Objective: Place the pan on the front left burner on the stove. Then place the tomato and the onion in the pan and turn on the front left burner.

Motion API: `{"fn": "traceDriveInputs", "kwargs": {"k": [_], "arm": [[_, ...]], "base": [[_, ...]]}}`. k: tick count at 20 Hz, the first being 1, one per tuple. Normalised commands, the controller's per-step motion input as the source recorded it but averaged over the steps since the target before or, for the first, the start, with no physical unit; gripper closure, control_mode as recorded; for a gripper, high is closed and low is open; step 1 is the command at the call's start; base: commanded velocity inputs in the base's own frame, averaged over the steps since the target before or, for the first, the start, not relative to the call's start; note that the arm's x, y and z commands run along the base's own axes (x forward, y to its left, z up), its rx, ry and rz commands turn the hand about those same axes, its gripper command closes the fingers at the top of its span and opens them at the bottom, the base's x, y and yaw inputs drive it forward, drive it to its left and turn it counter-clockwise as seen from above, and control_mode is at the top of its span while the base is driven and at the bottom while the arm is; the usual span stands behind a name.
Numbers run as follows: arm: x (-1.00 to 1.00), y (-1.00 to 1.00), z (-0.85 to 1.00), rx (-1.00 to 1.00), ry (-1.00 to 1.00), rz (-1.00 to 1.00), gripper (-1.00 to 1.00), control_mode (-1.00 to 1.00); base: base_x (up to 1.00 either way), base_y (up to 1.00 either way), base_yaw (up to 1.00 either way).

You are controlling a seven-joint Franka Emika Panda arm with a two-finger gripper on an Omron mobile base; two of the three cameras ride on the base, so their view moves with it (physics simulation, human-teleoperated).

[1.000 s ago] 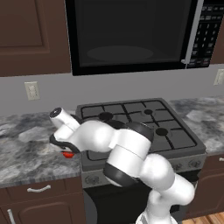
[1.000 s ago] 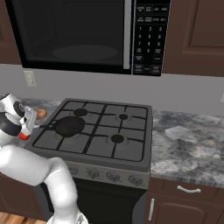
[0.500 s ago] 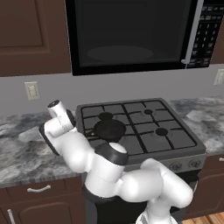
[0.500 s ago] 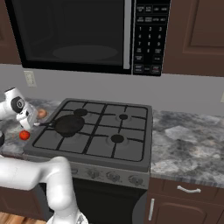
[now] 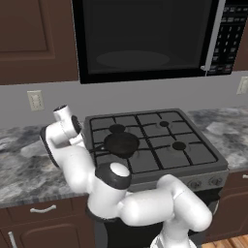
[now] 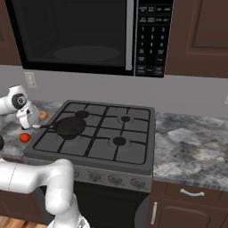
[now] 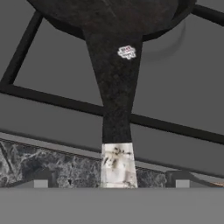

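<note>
The black pan (image 6: 71, 127) sits on the stove (image 6: 116, 133) over the front left burner, which it hides. Its thin handle (image 7: 114, 100) points left toward the counter and ends in a silver tip (image 7: 118, 164). My gripper (image 7: 111, 183) is open, with its fingertips (image 7: 40, 184) wide apart on either side of that tip and not touching it. From the right base, the gripper (image 6: 32, 122) hangs just left of the stove. The red tomato (image 6: 24, 137) lies on the counter below it, and the tan onion (image 6: 42, 115) lies behind it. The pan (image 5: 121, 144) holds nothing.
A black microwave (image 6: 75, 35) hangs above the stove. A row of knobs (image 6: 104, 178) runs along the stove front. Grey stone counter (image 6: 191, 147) extends on both sides. My own arm (image 5: 72, 160) bends low over the left counter.
The arm has swung its elbow down and to the left, uncovering the pan in the left base view. The hand has risen slightly at the handle's end. The pan has not moved.
</note>
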Motion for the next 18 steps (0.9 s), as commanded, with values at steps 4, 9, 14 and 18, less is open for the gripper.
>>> {"fn": "traceDriveInputs", "kwargs": {"k": [4,9,14,18], "arm": [[-0.13,0.15,0.56,0.0,0.01,-0.05,-1.0,-1.0],[-0.18,0.04,0.36,0.0,0.0,-0.01,-1.0,-1.0],[-0.1,0.06,0.01,0.0,0.0,0.1,-1.0,-1.0],[-0.03,0.01,0.06,0.0,-0.01,0.28,-1.0,-1.0]], "base": [[0.0,0.0,0.0],[0.0,0.0,0.0],[0.0,0.0,0.0],[0.0,0.0,0.0]]}}
